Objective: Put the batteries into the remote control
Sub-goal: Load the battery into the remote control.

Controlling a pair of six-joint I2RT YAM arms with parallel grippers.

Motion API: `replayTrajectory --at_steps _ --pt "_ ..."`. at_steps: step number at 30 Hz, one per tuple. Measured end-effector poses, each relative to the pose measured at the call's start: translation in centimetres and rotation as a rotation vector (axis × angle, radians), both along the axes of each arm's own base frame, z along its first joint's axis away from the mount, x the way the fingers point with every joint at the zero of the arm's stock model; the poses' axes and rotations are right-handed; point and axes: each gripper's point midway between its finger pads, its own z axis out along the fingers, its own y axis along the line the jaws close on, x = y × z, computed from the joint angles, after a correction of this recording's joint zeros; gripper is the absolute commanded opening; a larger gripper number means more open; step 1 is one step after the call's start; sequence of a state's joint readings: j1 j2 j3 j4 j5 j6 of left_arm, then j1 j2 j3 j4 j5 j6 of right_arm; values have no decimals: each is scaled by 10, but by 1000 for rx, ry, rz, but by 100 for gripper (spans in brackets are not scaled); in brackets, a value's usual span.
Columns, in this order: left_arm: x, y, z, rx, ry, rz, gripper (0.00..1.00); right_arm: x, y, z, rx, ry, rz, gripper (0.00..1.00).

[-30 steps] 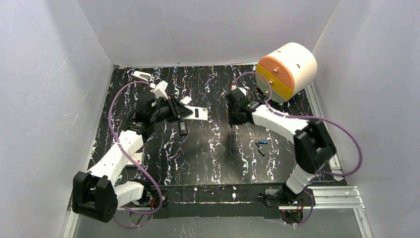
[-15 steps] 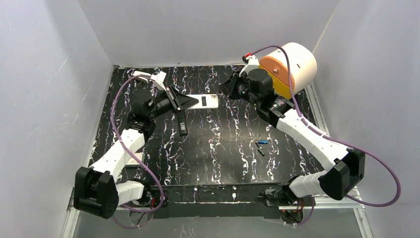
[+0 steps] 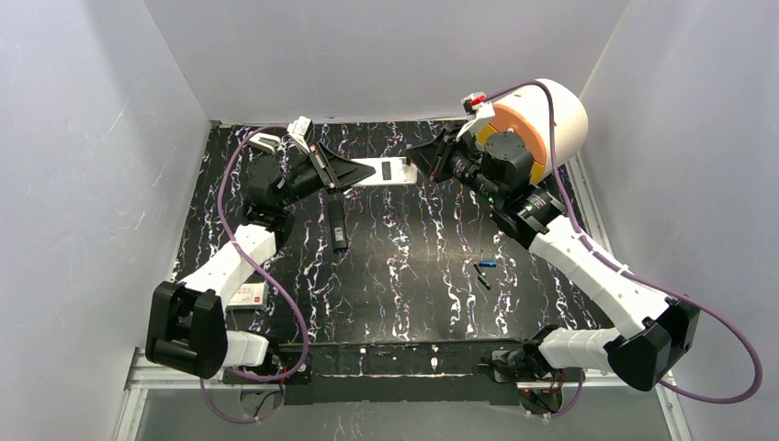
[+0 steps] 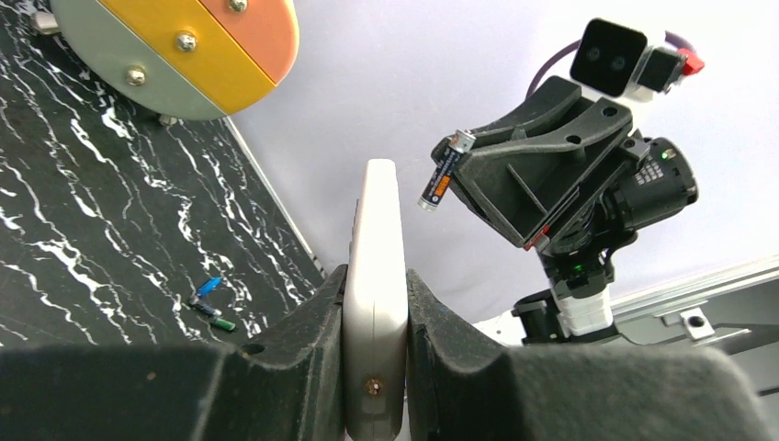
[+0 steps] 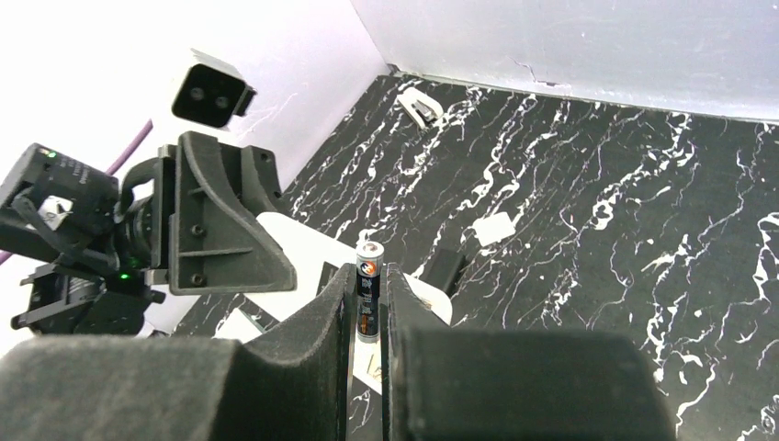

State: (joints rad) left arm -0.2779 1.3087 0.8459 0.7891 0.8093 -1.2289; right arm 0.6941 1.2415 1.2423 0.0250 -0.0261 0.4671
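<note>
My left gripper [image 3: 338,172] is shut on a white remote [image 3: 384,172] and holds it in the air at the back of the table, its free end towards the right arm. In the left wrist view the remote [image 4: 378,211] stands edge-on between the pads of that gripper [image 4: 377,280]. My right gripper [image 3: 421,162] is shut on a black battery [image 5: 368,266], close to the remote's free end; that battery also shows in the left wrist view [image 4: 445,171]. Blue [image 3: 488,265] and green [image 4: 223,323] batteries lie loose on the table right of centre.
A black oblong object [image 3: 338,225] lies on the black marbled table [image 3: 404,276] below the remote. An orange and yellow drawer unit [image 3: 533,124] stands at the back right. A small white piece [image 3: 262,141] lies at the back left, a small box [image 3: 246,294] by the left arm.
My left gripper has lifted the remote up and towards the back. My right arm has swung from the table's middle to the back right, bringing its battery up to the remote's end.
</note>
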Motion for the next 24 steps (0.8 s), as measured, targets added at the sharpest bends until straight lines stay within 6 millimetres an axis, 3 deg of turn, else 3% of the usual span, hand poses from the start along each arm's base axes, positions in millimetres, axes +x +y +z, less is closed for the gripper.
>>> replayTrajectory --at_steps 9,24 --pt "1 0 9 -60 47 -3 0 -1 3 -19 -23 -14 19 11" --pt "3 1 15 -90 63 5 0 -1 5 -10 -11 -59 21 21"
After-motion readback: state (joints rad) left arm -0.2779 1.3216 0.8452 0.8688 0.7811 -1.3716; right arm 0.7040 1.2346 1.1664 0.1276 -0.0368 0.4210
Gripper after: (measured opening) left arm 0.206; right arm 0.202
